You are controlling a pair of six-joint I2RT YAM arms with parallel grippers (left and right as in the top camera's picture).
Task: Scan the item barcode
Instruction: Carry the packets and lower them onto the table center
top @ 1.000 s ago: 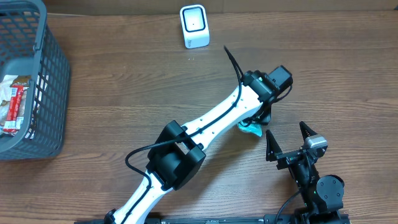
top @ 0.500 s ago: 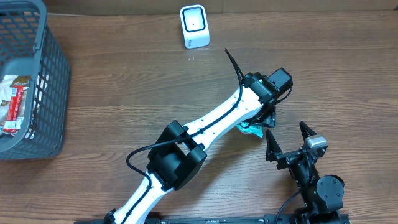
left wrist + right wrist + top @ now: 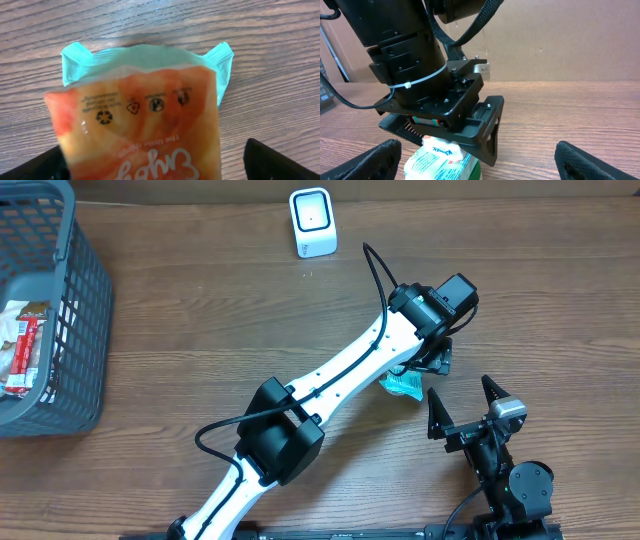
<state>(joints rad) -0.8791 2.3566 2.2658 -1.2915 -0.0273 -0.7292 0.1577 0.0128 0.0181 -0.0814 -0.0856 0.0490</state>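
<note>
Two pincers are in view, and we see both spread wide. Our left gripper hangs right over the snack packet, with a finger on either side and neither clamping it. The packet lies flat on the wooden table, orange printed face up, teal crimped end showing. Our right gripper sits just beside the packet, holding nothing. We see the white scanner standing well apart, at the table's far edge.
</note>
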